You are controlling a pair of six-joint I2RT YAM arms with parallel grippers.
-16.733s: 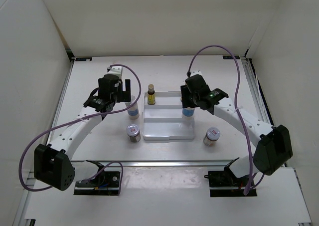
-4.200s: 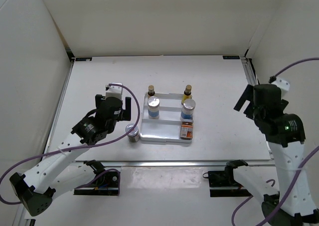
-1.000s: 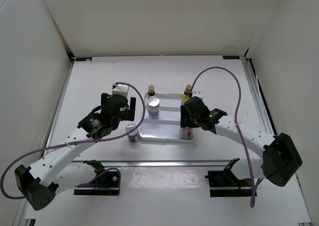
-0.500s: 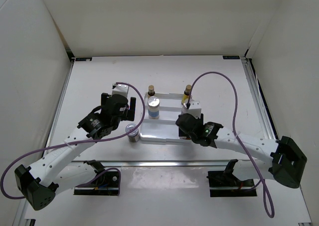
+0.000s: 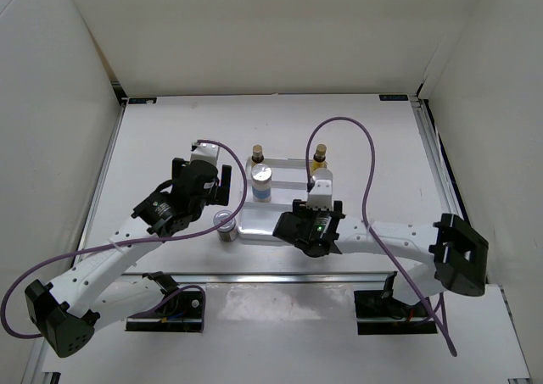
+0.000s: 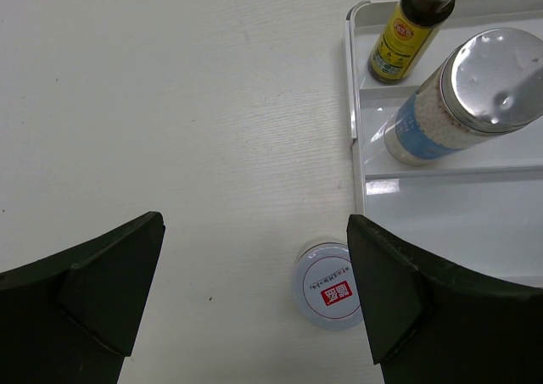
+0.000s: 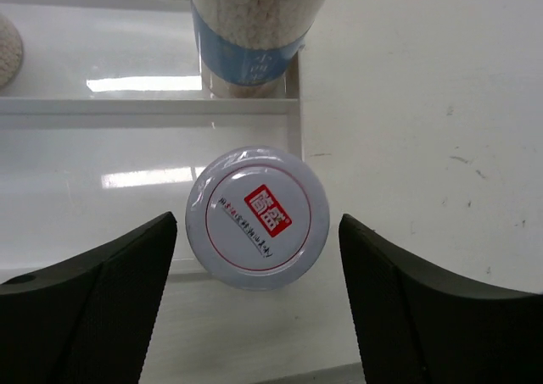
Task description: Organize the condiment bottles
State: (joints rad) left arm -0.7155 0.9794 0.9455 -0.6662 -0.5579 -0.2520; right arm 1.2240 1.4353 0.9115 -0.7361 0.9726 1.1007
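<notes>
The left tool [image 6: 254,223] hangs with its fingers spread wide, grasping nothing. Below its gap, nearer its right finger, a short silver-lidded jar [image 6: 329,285] with a red-white label stands on the bench [image 6: 170,104], just outside the white stepped tray [image 6: 458,223]. Ahead and to its right, in the tray, stand a slim amber bottle [image 6: 405,35] and, one step nearer, a blue-labelled shaker [image 6: 462,96]. The right tool [image 7: 259,219] is released. Its fingers flank a second short jar [image 7: 259,217] without touching it, at a corner of the tray's lowest step. Straight ahead, one step up, stands a second blue-labelled shaker [image 7: 253,36].
</notes>
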